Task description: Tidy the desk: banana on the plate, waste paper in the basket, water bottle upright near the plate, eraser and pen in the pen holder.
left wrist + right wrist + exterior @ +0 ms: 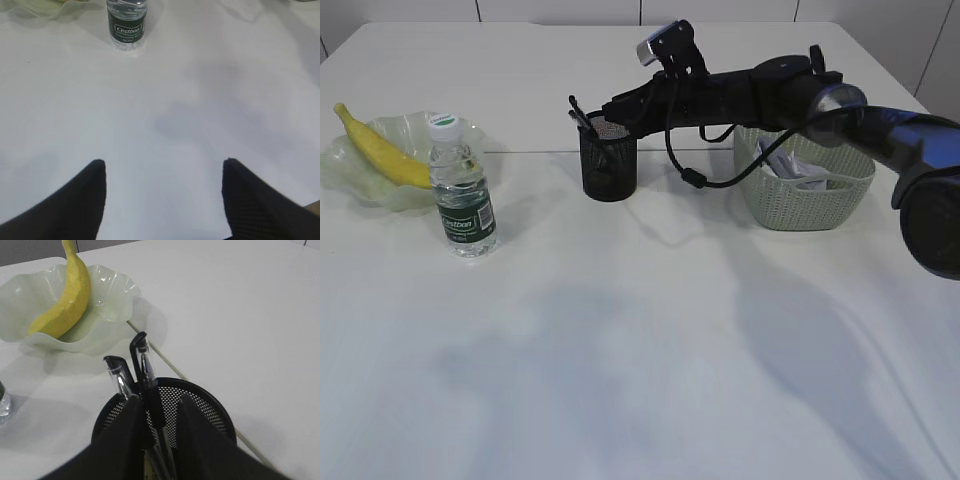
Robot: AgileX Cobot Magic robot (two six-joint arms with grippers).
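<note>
White table (640, 380) spread wide. Sage-green basket (806, 205) at right, crumpled paper (798, 166) inside. Pale-green plate (360, 175) at far left, cradling the banana (382, 150). Water bottle (463, 187) upright just beside the plate. Black mesh pen holder (609, 160) near the middle, two pens (142, 375) standing inside. Right hand (159, 425) over the holder, jaws narrowly apart, holding nothing. Left hand (164, 192) wide open, empty, above bare table.

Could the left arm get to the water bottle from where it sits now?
Probably yes: the left gripper is open over bare desk, and nothing lies between it and the upright water bottle.
</note>
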